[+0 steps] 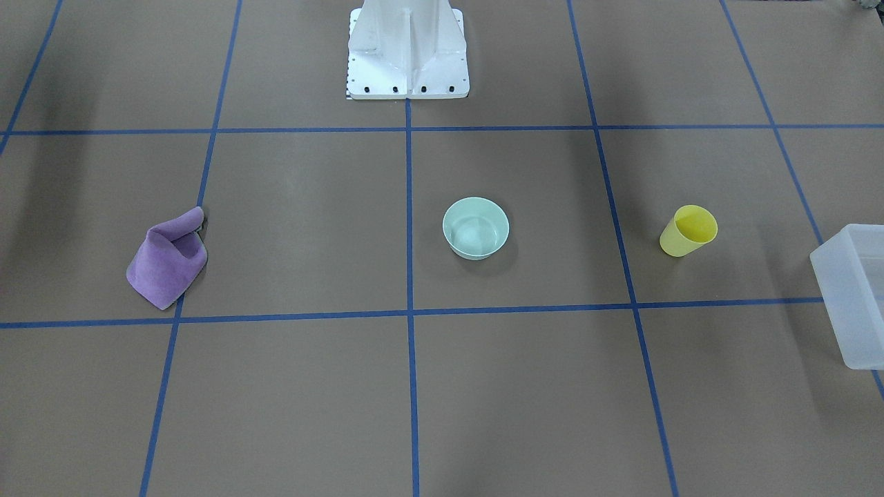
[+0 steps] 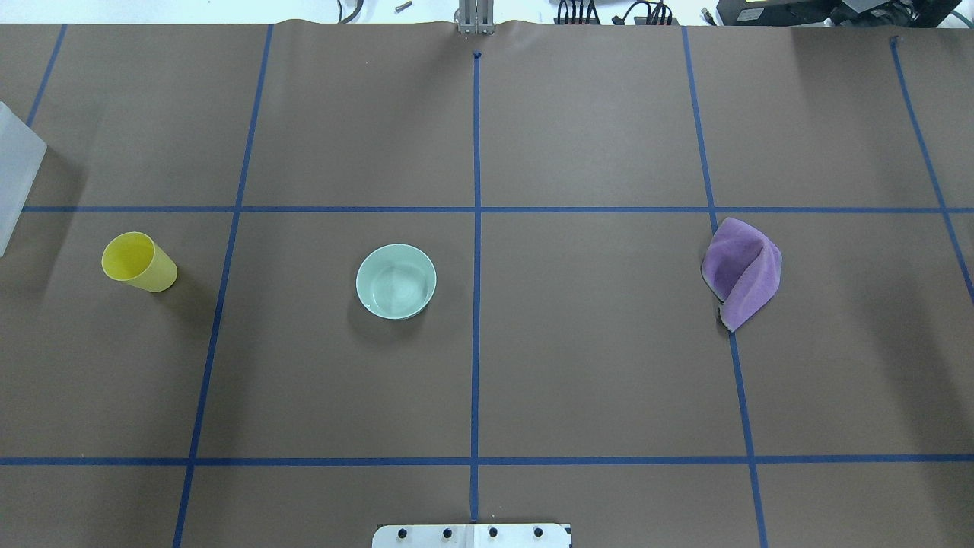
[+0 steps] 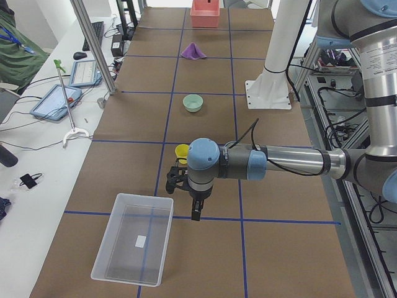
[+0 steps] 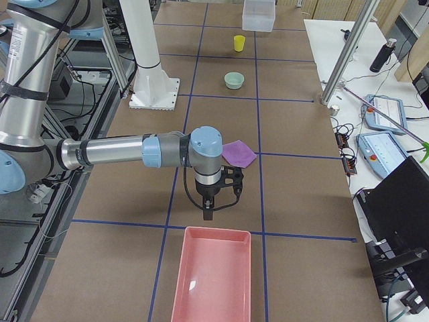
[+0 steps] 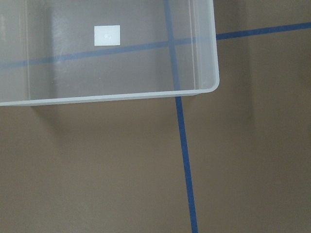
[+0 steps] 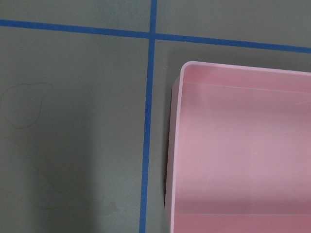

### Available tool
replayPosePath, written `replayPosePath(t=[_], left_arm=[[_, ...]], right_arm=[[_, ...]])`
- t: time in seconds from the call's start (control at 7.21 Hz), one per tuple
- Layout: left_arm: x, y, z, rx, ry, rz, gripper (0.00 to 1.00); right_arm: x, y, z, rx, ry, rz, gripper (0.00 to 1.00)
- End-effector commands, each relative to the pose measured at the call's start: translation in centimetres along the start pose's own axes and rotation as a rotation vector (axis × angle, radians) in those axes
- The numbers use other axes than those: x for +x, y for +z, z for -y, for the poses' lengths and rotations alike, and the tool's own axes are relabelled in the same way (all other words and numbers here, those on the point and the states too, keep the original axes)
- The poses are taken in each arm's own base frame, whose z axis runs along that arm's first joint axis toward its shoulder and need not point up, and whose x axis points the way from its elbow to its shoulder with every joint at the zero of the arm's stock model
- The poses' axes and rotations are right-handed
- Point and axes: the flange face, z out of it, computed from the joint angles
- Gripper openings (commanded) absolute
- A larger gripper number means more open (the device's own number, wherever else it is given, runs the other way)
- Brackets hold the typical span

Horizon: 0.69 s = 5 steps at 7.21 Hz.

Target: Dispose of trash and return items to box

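**Arms wait at the table ends, nothing collected yet**

From the left end, the clear box [image 3: 133,236] is nearest, with neither item in it. The left gripper [image 3: 193,208] hangs just beside its far corner; I cannot tell how the jaws stand. Beyond it the yellow cup [image 2: 139,262] stands upright, nearest the box and likely the first pick. The green bowl [image 2: 396,281] sits mid-table. The purple cloth [image 2: 742,270] lies farther on, presumably the trash, toward the pink bin [image 4: 213,282]. The right gripper [image 4: 208,209] hovers by that bin, jaws likewise unreadable.
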Motion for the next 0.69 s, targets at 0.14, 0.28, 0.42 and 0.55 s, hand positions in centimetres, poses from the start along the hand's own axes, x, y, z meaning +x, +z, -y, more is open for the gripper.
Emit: replayPosePath(t=[0.14,0.28,0.42,0.55], left_arm=[[0.3,-0.1,0.0,0.001,0.009,0.001,0.99],[0.5,-0.4,0.4,0.010,0.017,0.005,0.99],[0.7,-0.9,1.2,0.021,0.027,0.014,0.99],[1.3,-1.6,2.9,0.042,0.049,0.017,0.99]], right_arm=[[-0.1,0.0,0.2,0.001,0.001,0.002,1.00],[-0.2,-0.1,0.2,0.003,0.001,0.002,1.00],[0.0,0.0,0.1,-0.001,0.004,-0.002,1.00],[-0.2,-0.1,0.4,0.007,-0.005,-0.002,1.00]])
